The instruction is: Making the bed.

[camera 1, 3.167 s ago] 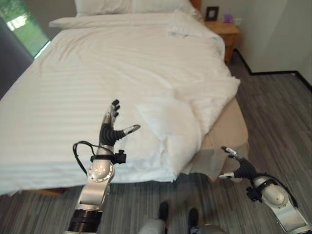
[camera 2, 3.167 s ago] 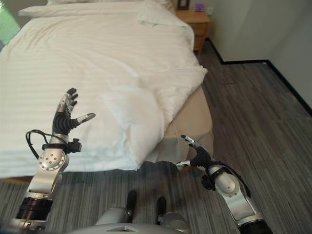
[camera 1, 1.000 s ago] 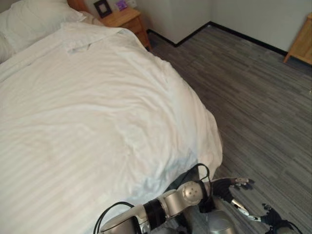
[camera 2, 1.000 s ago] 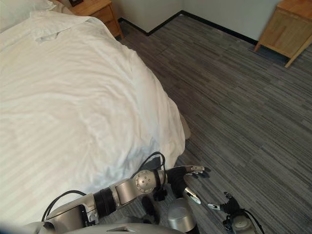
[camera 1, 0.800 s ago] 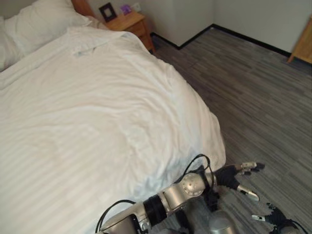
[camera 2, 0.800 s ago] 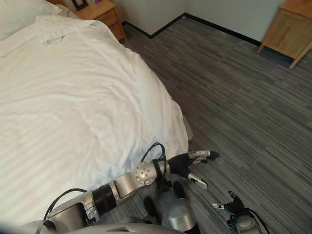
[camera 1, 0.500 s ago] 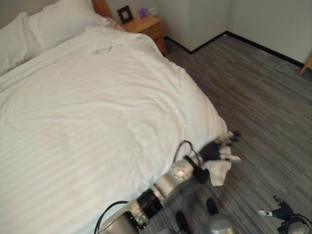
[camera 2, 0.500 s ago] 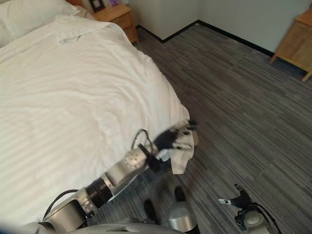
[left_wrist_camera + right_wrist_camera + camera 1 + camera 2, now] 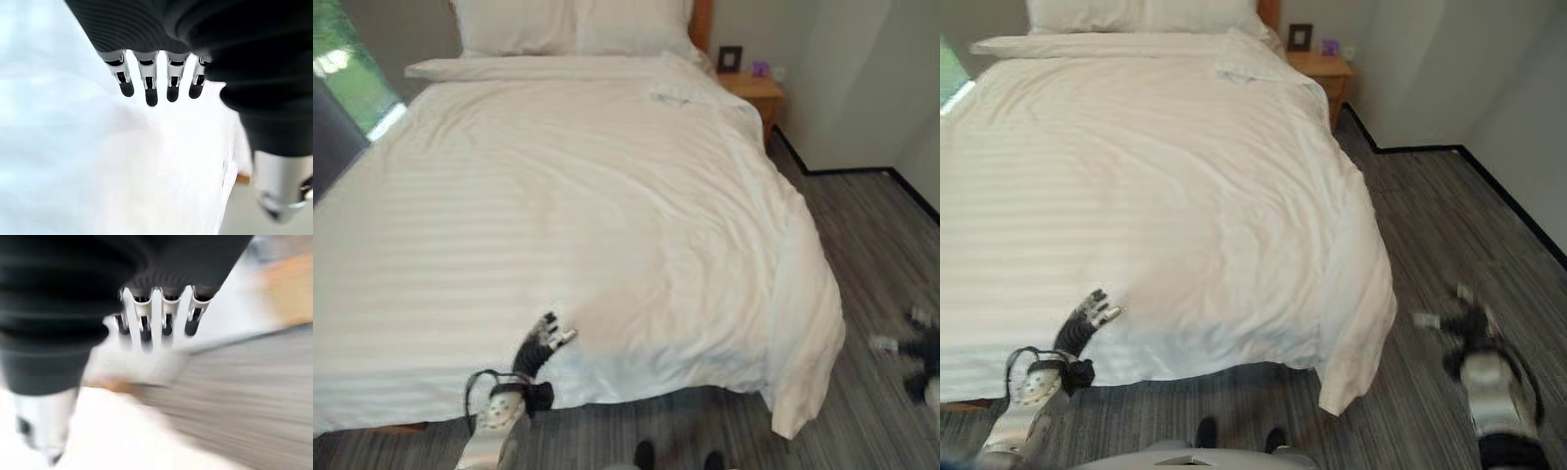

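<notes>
The white striped duvet (image 9: pixel 568 196) lies spread over the wooden-headed bed (image 9: pixel 701 12), reaching from the two white pillows (image 9: pixel 573 22) at twelve o'clock down to the foot edge at six. It looks mostly smoothed, which suggests the task is well along. What is left shows at about four o'clock, where the corner hangs low toward the grey plank floor (image 9: pixel 1430 196) in a loose fold, and near one o'clock, where a small turned-back flap (image 9: pixel 677 93) sits by the wooden nightstand (image 9: pixel 754 88).

The left hand (image 9: pixel 540 345) is raised at the foot edge near seven o'clock — fingers straight and spread, thumb out, holding nothing; whether the tips touch the cloth I cannot tell. Its placement suits patting or drawing the hem flat.

The right hand (image 9: pixel 1459 323) hangs over the floor at four o'clock, apart from the bed — its fingers (image 9: pixel 161 318) extended and relaxed, empty.
</notes>
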Available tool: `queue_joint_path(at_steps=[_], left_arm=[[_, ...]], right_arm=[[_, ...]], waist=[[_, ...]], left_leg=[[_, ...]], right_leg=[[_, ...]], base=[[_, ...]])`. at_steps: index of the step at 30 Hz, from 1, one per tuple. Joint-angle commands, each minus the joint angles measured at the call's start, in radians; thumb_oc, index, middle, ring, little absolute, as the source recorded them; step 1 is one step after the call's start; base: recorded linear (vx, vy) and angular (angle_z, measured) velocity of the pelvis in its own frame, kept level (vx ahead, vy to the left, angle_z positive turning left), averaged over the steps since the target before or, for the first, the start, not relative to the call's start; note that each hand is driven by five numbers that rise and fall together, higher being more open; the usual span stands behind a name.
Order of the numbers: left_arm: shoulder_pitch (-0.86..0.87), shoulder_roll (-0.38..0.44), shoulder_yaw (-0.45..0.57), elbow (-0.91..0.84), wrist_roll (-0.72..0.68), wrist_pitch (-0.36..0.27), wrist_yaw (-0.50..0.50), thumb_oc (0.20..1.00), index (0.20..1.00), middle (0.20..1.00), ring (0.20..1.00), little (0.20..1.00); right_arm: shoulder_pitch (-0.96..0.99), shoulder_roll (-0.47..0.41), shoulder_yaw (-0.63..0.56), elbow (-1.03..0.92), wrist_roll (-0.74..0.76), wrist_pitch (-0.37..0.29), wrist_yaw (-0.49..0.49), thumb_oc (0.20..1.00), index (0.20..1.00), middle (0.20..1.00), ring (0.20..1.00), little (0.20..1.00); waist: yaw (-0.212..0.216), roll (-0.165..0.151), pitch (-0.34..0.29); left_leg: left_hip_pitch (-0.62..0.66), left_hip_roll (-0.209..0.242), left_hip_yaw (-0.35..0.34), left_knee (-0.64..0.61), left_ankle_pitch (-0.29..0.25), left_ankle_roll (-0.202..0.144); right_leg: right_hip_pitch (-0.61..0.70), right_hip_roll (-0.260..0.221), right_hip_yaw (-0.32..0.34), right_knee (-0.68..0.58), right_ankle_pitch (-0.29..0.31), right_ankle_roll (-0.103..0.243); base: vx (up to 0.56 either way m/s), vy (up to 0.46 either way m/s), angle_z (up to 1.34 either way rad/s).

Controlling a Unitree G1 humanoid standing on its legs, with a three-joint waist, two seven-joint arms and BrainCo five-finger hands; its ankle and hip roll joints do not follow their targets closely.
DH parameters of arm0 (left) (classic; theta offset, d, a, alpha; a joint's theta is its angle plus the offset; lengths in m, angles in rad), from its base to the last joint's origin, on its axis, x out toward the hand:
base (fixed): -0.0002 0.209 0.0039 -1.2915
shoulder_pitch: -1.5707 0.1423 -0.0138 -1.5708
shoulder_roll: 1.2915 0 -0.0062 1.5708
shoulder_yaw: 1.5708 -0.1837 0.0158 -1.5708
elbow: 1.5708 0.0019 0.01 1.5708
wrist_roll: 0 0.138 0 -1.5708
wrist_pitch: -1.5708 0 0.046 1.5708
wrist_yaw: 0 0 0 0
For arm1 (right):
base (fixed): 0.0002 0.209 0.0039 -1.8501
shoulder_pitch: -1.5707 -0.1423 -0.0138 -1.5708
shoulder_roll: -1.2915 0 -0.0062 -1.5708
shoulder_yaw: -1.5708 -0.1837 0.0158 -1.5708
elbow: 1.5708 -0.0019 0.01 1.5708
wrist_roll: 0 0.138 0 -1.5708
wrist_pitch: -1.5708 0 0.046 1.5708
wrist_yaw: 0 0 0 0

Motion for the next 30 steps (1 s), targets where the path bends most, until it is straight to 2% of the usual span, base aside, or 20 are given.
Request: queue_joint_path(at_steps=[1,2,3,5,11,15,20,21,23,25,26,27,30], left_arm=[[-0.048,0.004,0.026,0.007,0.000,-0.020,-0.003,1.000,1.000,1.000,1.000,1.000],[-0.048,0.004,0.027,0.006,0.001,-0.020,-0.003,1.000,1.000,1.000,1.000,1.000],[-0.028,-0.011,0.035,0.002,-0.007,-0.014,-0.013,1.000,1.000,1.000,1.000,1.000],[-0.019,-0.021,0.034,0.005,-0.021,-0.007,-0.016,1.000,1.000,1.000,1.000,1.000],[-0.018,-0.023,0.007,0.012,-0.021,-0.002,-0.028,1.000,1.000,1.000,1.000,1.000],[-0.020,-0.027,-0.015,0.010,-0.032,-0.003,-0.031,1.000,1.000,1.000,1.000,1.000],[-0.045,-0.021,-0.059,0.009,-0.051,-0.007,-0.023,1.000,1.000,1.000,1.000,1.000],[-0.063,-0.023,-0.088,0.002,-0.070,-0.006,-0.022,1.000,1.000,1.000,1.000,1.000],[-0.071,-0.025,-0.100,0.006,-0.078,-0.010,-0.021,1.000,1.000,1.000,1.000,1.000],[-0.093,-0.023,-0.150,0.004,-0.101,-0.017,-0.027,1.000,1.000,1.000,1.000,1.000],[-0.095,-0.025,-0.148,0.005,-0.101,-0.018,-0.027,1.000,1.000,1.000,1.000,1.000],[-0.103,-0.019,-0.174,0.008,-0.111,-0.024,-0.032,1.000,1.000,1.000,1.000,1.000],[-0.120,-0.019,-0.196,0.002,-0.116,-0.035,-0.037,1.000,1.000,1.000,1.000,1.000]], right_arm=[[0.019,0.011,0.021,-0.017,-0.115,0.029,-0.009,1.000,1.000,1.000,1.000,1.000],[0.018,0.012,0.022,-0.016,-0.115,0.029,-0.010,1.000,1.000,1.000,1.000,1.000],[0.004,0.037,0.055,0.035,-0.146,0.051,-0.009,1.000,1.000,1.000,1.000,1.000],[-0.016,0.049,0.086,0.095,-0.165,0.071,-0.017,1.000,1.000,1.000,1.000,1.000],[-0.065,0.045,0.136,0.193,-0.206,0.100,-0.034,1.000,1.000,1.000,1.000,1.000],[-0.078,0.029,0.140,0.201,-0.239,0.110,-0.052,1.000,1.000,1.000,1.000,1.000],[-0.128,0.022,0.199,0.254,-0.238,0.115,-0.060,1.000,1.000,1.000,1.000,1.000],[-0.152,0.022,0.232,0.313,-0.225,0.121,-0.059,1.000,1.000,1.000,1.000,1.000],[-0.176,0.020,0.253,0.374,-0.208,0.118,-0.063,1.000,1.000,1.000,1.000,1.000],[-0.237,0.000,0.338,0.554,-0.187,0.117,-0.040,1.000,1.000,1.000,1.000,1.000],[-0.246,0.000,0.344,0.564,-0.184,0.112,-0.043,0.576,0.576,0.576,0.576,0.576],[-0.298,-0.023,0.384,0.658,-0.169,0.108,-0.024,0.200,0.200,0.200,0.200,0.200],[-0.338,-0.063,0.426,0.763,-0.162,0.094,-0.010,0.200,0.200,0.200,0.200,0.200]], waist=[[0.027,-0.014,-0.007],[0.026,-0.015,-0.007],[0.048,-0.019,-0.003],[0.061,-0.021,-0.001],[0.072,-0.019,0.015],[0.060,-0.017,0.032],[0.049,-0.004,0.077],[0.042,0.006,0.108],[0.039,0.011,0.118],[0.031,0.032,0.157],[0.030,0.033,0.157],[0.022,0.050,0.176],[0.012,0.070,0.186]], left_leg=[[-0.040,0.066,-0.020,0.005,-0.014,-0.077],[-0.041,0.066,-0.020,0.005,-0.014,-0.076],[-0.046,0.064,-0.027,0.005,-0.013,-0.076],[-0.051,0.062,-0.032,0.005,-0.011,-0.075],[-0.062,0.060,-0.031,0.005,-0.007,-0.074],[-0.064,0.060,-0.022,0.005,-0.008,-0.070],[-0.089,0.060,-0.006,0.005,0.002,-0.067],[-0.114,0.056,-0.001,0.005,0.013,-0.067],[-0.127,0.054,0.002,0.005,0.018,-0.067],[-0.164,0.045,0.011,0.005,0.032,-0.067],[-0.166,0.046,0.012,0.005,0.032,-0.067],[-0.187,0.039,0.018,0.005,0.040,-0.068],[-0.212,0.027,0.031,0.005,0.046,-0.069]], right_leg=[[-0.009,-0.097,-0.032,0.015,0.026,0.080],[-0.009,-0.097,-0.032,0.015,0.026,0.080],[-0.008,-0.098,-0.038,0.015,0.023,0.081],[-0.009,-0.098,-0.042,0.015,0.022,0.082],[-0.016,-0.099,-0.047,0.015,0.025,0.083],[-0.025,-0.098,-0.034,0.015,0.029,0.083],[-0.065,-0.098,-0.013,0.015,0.046,0.082],[-0.092,-0.098,-0.009,0.015,0.059,0.080],[-0.106,-0.100,-0.008,0.015,0.065,0.079],[-0.152,-0.105,-0.004,0.015,0.085,0.079],[-0.154,-0.104,-0.003,0.015,0.086,0.079],[-0.183,-0.111,0.003,0.015,0.096,0.078],[-0.219,-0.120,0.014,0.015,0.112,0.080]], base=[[0.02,0.010,0.10],[0.02,0.022,0.14],[0.00,0.013,0.10],[0.00,0.019,0.11],[0.00,0.006,0.02],[-0.01,0.004,-0.01],[-0.11,0.019,-0.14],[-0.22,0.038,-0.13],[-0.14,0.032,-0.16],[-0.14,0.044,-0.07],[-0.11,0.060,-0.09],[-0.10,0.079,-0.06],[-0.06,0.085,-0.07]])
